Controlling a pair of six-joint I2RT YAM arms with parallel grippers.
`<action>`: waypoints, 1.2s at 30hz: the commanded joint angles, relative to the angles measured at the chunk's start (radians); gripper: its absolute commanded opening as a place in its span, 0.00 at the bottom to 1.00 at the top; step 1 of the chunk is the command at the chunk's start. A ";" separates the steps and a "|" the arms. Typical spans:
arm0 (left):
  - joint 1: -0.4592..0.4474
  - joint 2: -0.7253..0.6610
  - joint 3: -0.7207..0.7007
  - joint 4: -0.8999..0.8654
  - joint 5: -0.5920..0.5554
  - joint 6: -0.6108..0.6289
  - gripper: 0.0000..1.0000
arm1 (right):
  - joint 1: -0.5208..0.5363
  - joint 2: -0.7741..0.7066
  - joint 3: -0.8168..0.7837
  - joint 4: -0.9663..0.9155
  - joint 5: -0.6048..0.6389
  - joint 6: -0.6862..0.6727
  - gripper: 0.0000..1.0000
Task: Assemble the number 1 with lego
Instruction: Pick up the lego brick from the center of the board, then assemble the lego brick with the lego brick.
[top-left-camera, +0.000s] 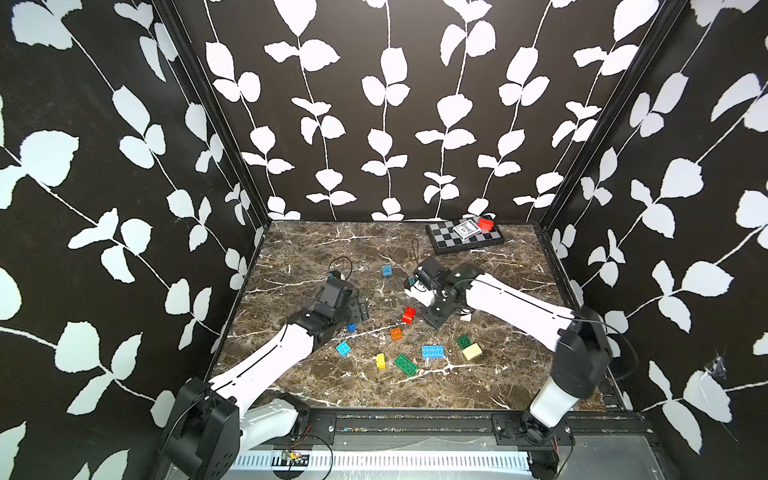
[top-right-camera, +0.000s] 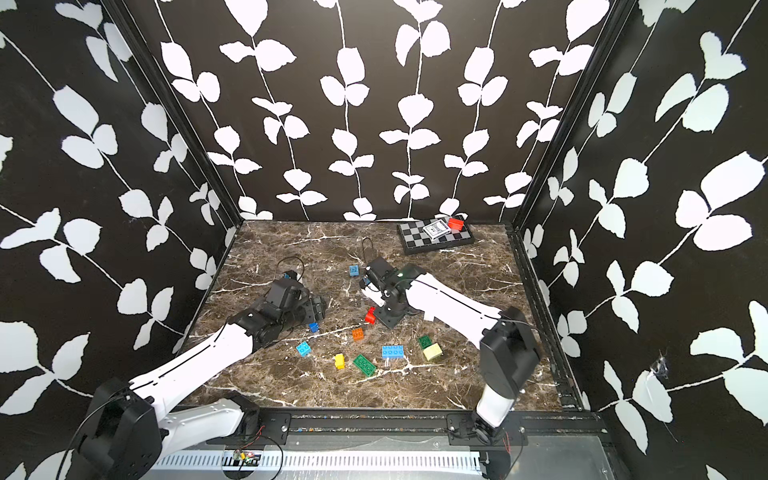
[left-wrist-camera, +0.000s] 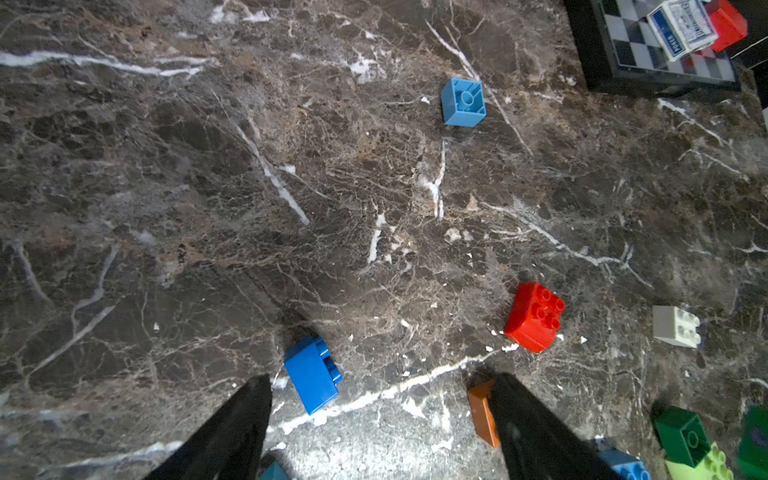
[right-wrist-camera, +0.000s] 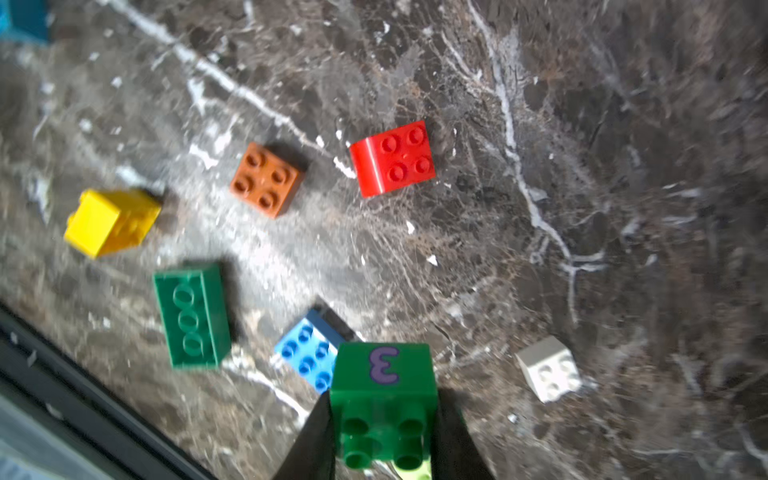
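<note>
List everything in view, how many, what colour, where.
light blue bricks: three, light blue, scattered.
dark blue brick: one, blue, by left gripper.
red bricks: two, red, centre and on chessboard.
orange brick: one, orange, near red.
yellow brick: one, yellow, front.
long green brick: one, green, beside yellow.
green brick marked 3: one, green, in right gripper.
cream brick: one, cream, front right.
white brick: one, white, centre right.
chessboard: one, black and white, far right.
card box: one, blue and white, on it.
table: one, brown marble.
left gripper: one, black, open.
right gripper: one, black, shut.
</note>
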 joint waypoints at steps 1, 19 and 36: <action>0.007 -0.038 -0.021 0.058 -0.011 0.092 0.85 | 0.008 -0.038 -0.053 -0.112 -0.043 -0.302 0.20; 0.014 -0.129 -0.070 0.054 0.000 0.194 0.85 | 0.079 0.079 -0.057 -0.128 -0.023 -0.704 0.20; 0.019 -0.159 -0.082 0.042 -0.002 0.205 0.85 | 0.077 0.165 -0.073 -0.022 -0.060 -0.749 0.20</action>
